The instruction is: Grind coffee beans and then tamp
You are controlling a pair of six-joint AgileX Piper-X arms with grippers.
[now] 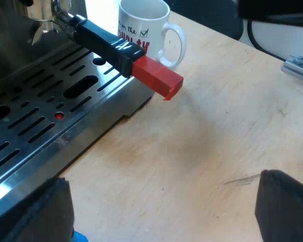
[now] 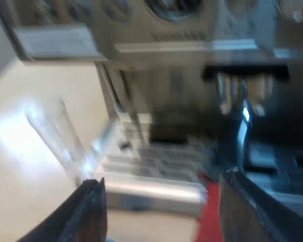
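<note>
Left wrist view first: left gripper [image 1: 161, 201] has its two black fingers [image 1: 285, 206] spread wide, with nothing between them but bare bench [image 1: 202, 146]. A sliver of something blue [image 1: 80, 236] peeks out by one finger, can't tell what it is. Further out, one holder [image 1: 103, 43] is locked into the one espresso machine [image 1: 35, 116]. Its dark handle reaches over the drip tray, and its red end [image 1: 159, 78] sits well clear of the fingers. One white mug [image 1: 141, 25] stands on the bench just beyond that red end, and what shows of its inside is plain white.

Right wrist view: right gripper [image 2: 161, 201] is likewise spread apart and holding nothing, facing the machine's front. One measuring glass [image 2: 58, 136] stands on the bench beside the machine and looks clear and empty.
</note>
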